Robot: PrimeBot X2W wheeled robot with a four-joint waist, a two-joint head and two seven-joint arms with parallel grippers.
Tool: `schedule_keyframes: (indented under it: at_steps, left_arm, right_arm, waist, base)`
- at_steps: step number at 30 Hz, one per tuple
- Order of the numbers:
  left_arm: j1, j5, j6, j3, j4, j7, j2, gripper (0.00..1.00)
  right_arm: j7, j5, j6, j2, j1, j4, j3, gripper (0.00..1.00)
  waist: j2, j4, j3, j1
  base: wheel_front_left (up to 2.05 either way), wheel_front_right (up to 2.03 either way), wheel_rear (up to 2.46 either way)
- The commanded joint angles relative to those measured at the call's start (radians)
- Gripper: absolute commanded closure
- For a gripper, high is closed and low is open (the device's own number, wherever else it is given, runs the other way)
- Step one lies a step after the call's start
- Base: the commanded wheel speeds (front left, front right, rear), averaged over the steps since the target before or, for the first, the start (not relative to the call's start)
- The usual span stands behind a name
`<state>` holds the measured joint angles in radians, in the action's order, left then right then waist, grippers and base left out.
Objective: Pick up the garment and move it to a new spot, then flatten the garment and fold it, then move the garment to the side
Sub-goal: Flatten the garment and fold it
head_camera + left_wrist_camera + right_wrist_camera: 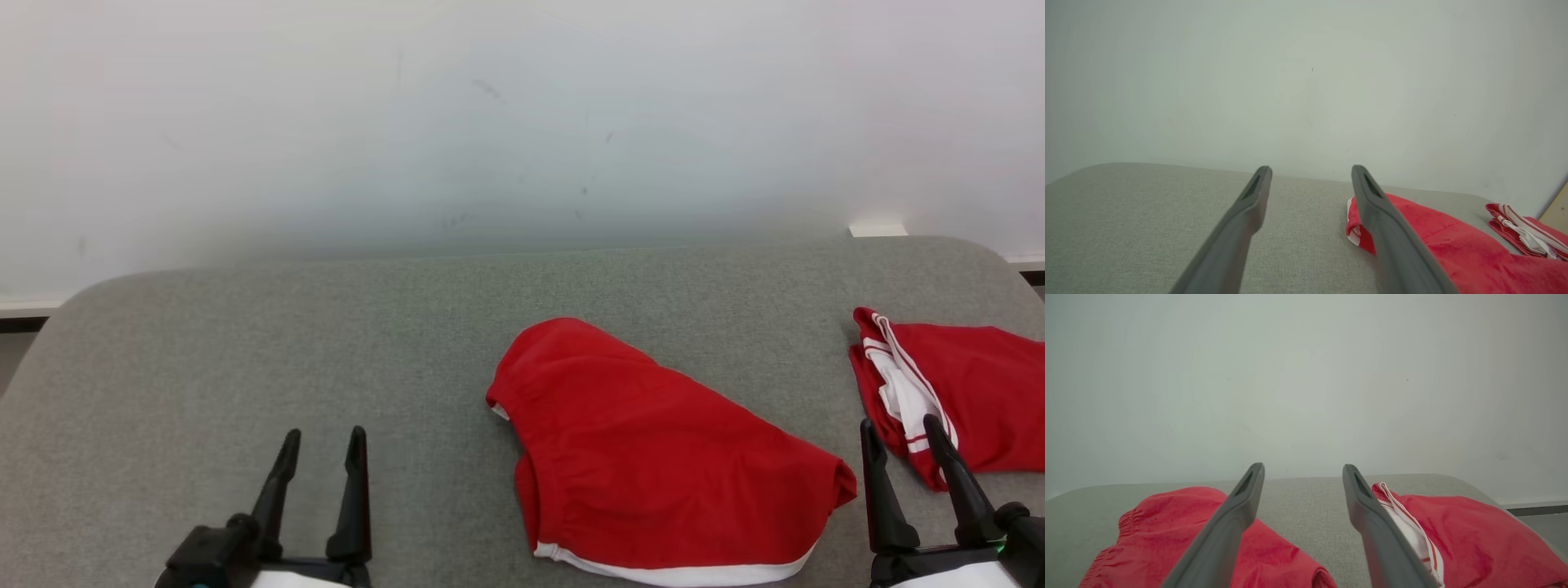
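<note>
A red garment (653,457) with a white hem lies crumpled on the grey padded table (245,343), right of centre near the front edge. The left wrist view has it (1453,241) to the right of the fingers; the right wrist view has it (1167,514) at lower left. My left gripper (324,433) hovers open at the lower left, well left of the garment, nothing between its fingers (1311,168). My right gripper (899,423) is open at the lower right, over the gap between this garment and a second red piece, holding nothing (1303,466).
A second red garment (971,392) with white stripes lies at the table's right edge, also seen in both wrist views (1523,228) (1474,531). A pale wall (522,122) rises just behind the table. The table's left half is bare grey fabric.
</note>
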<state>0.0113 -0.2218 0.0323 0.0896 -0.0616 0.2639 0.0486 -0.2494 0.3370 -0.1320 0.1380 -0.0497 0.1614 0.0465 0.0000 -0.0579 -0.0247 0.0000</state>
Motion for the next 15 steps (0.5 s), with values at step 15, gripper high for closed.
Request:
schedule_keyframes:
  at_steps: [15]
  left_arm:
    - [0.105,-0.077,0.098,0.401,-0.310,-0.044,0.070,0.00]
  right_arm:
    - [-0.016,0.022,0.003,0.017,-0.038,0.032,0.063,0.00]
  waist:
    - [0.0000,-0.054,0.017,0.0000]
  base:
    - [0.00,0.00,0.00]
